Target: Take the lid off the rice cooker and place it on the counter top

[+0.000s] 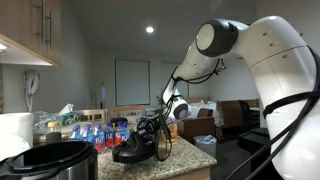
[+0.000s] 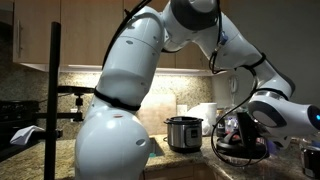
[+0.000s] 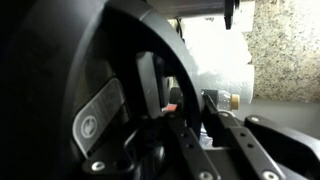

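Clamping the lid [image 1: 130, 152], seemingly by its handle, tool [image 1: 150, 138] low over the counter top [image 1: 195, 156], rice cooker [image 1: 55, 160] open, inside unseen

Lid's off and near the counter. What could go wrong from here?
The round black lid hangs tilted near the edge of the speckled granite counter top; released here, it might slide off. The red-and-blue bottles stand close behind it, so a sweep could topple them. How firmly the jaws hold is unclear in the wrist view.

Black lid [image 1: 130, 152] off steel rice cooker [image 2: 183, 132], at counter top [image 1: 192, 156] edge.
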{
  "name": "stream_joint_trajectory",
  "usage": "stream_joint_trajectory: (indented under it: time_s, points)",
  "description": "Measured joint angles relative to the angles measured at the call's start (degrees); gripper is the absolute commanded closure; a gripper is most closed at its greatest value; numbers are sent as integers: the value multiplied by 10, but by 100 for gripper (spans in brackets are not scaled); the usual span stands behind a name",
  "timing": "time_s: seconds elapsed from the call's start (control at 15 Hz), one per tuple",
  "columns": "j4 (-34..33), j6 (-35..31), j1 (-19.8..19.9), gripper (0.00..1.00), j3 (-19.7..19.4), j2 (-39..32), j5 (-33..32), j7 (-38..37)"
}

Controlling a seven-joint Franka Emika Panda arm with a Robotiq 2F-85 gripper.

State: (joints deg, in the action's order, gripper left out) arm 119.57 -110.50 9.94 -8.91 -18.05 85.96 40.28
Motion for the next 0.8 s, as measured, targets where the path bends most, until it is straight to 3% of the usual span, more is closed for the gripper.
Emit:
stream_joint_trajectory:
  time_s: [0.47, 0.53, 0.73, 0.8]
  points:
    - [2, -24, -5, 95, 1, 0, 22, -22]
    - [2, -25, -5, 81, 1, 0, 23, -28]
    - [4, -25, -5, 81, 3, 0, 23, -32]
    - [4, -25, -5, 95, 3, 0, 23, -32]
